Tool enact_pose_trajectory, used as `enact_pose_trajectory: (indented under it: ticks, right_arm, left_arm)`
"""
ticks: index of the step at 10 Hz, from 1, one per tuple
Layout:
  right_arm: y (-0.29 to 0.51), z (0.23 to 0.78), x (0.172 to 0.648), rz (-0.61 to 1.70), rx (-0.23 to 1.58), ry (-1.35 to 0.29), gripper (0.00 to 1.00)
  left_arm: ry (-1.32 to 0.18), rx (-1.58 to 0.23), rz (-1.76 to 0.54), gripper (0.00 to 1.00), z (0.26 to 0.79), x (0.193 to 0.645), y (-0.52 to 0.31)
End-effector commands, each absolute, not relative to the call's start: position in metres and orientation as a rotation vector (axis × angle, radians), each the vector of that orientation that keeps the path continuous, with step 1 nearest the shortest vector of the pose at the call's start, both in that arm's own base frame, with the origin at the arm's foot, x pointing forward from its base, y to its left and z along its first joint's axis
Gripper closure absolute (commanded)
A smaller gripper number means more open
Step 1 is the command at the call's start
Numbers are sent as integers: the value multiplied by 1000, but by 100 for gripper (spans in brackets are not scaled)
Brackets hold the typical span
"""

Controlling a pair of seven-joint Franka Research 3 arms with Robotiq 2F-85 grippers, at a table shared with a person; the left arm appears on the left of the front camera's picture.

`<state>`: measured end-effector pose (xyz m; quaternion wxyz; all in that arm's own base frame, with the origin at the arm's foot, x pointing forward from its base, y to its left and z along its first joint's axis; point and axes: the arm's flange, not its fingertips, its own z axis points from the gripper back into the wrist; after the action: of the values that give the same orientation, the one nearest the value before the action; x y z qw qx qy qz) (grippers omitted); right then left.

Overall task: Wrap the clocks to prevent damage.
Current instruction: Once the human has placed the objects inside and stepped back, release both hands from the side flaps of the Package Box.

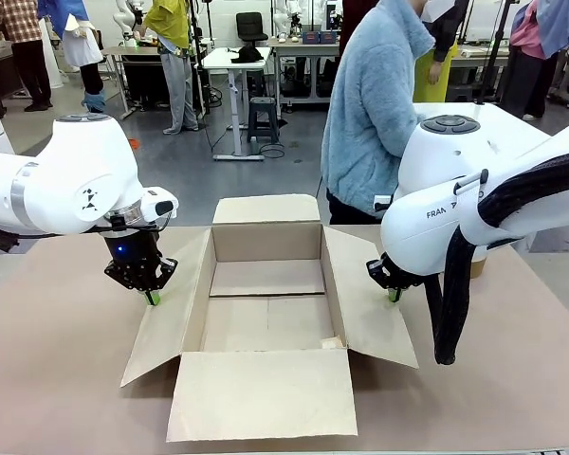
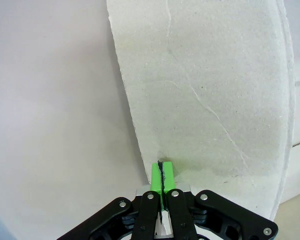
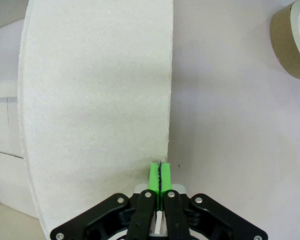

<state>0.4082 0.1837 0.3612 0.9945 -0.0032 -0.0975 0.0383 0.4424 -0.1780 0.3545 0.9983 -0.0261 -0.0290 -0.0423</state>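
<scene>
Evidently both arms are posted as flap-holders; the cardboard box [image 1: 266,242] stands open in the middle of the table [image 1: 57,360], its four flaps splayed outward and its floor bare cardboard; the left gripper [image 1: 152,297] points straight down at the outer edge of the left side flap [image 1: 171,313], and the right gripper [image 1: 394,295] does the same at the outer edge of the right side flap [image 1: 365,303]

Seen from the left wrist, the left gripper [image 2: 162,172] has its green pads pressed flat together with nothing between them, the tip meeting the rim of the flap [image 2: 205,100]; from the right wrist, the right gripper [image 3: 160,175] is likewise fully closed and empty, its tip at the rim of its flap [image 3: 95,100]; closed jaws make a blunt point, which I judge is meant to pin each flap down and hold the mouth wide for packing

A tape roll [image 3: 292,40] lies on the table well apart from the right flap, probably waiting for sealing; a person [image 1: 375,104] stands at the far side, just behind the box; where the clocks are I cannot tell
</scene>
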Motion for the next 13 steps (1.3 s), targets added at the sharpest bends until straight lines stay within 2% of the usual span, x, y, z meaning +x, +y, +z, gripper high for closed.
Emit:
enact_pose_trajectory:
  ticks: [1, 13]
  right_arm:
    - [184, 362, 408, 67, -12, -201, 99]
    - [184, 362, 408, 67, -12, -201, 99]
  left_arm:
    - [-60, -51, -83, 100, 355, 441, -177]
    - [-60, -51, -83, 100, 355, 441, -177]
